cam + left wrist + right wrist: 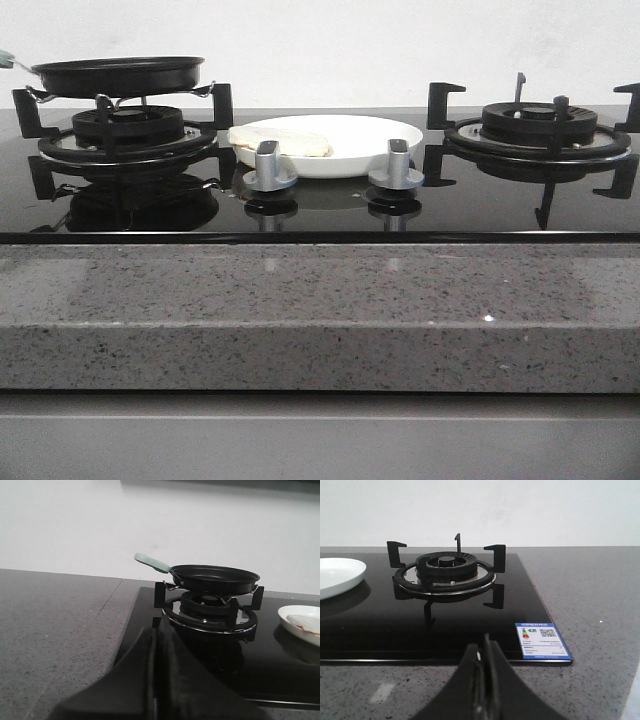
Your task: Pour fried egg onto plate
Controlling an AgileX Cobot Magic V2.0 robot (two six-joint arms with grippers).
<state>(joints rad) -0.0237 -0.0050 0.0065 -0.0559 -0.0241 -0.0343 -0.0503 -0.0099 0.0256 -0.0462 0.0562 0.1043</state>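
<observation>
Left gripper [156,680]: I see its black fingers pressed together with only a thin seam between them, nothing held. It sits low over the front edge of the glass hob [280,670], at the boundary with the grey speckled countertop [55,630].

Frying pan [215,575]: black, round, resting level on the left burner grate [207,611], directly ahead of my left gripper and well apart from it. Its pale green handle [151,562] points out to the left. I cannot see the pan's inside.

Plate [345,140]: white, shallow, on the glass between the two burners, ahead of and inboard from my left gripper. My right wrist camera catches only its rim [340,575].

Slice of bread: pale cream slab lying flat in the plate, on the side nearer the pan. My left wrist camera shows it as a pale patch [306,622] inside the plate.

Right gripper [484,680]: fingers closed against each other, empty, low over the countertop just before the hob's front edge.

Right burner grate [445,575]: bare, straight ahead of my right gripper, apart from it.

Energy label [542,641]: blue and white sticker on the hob's corner, near my right gripper.

Control knobs [268,165]: two silver knobs on the glass in front of the plate.
</observation>
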